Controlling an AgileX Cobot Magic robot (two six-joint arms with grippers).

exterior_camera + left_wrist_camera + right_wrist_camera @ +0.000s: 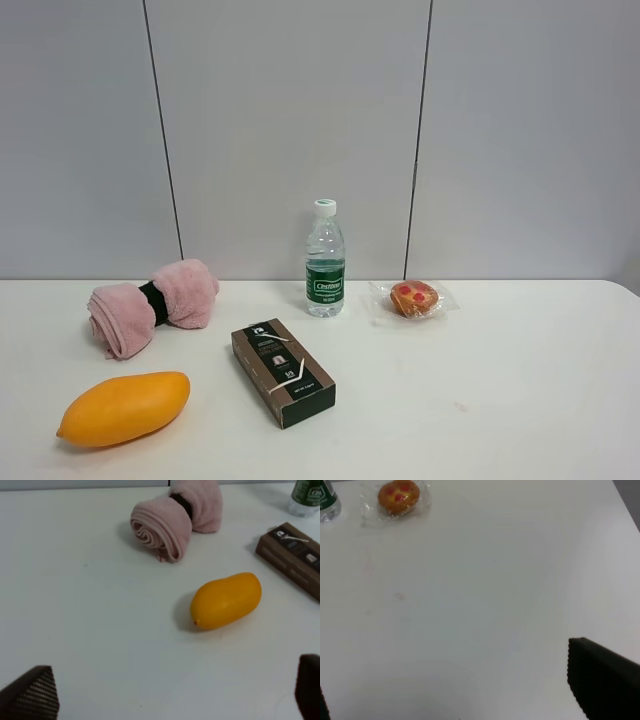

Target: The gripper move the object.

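The orange-yellow mango (124, 407) lies on the white table (480, 380) at the front left, on its side. It also shows in the left wrist view (227, 600). My left gripper (170, 692) is open and empty, its fingers (32, 695) spread wide, and the mango lies apart ahead of it. My right gripper (447, 680) is open and empty over bare table; one finger (602, 682) shows large, the other only as a sliver at the frame's edge. Neither gripper shows in the exterior high view.
A brown box (283, 372) lies right of the mango. A rolled pink towel (150, 304) lies behind the mango. A water bottle (325, 259) stands at the back centre. A red-topped pastry in clear wrap (414, 297) lies right of the bottle.
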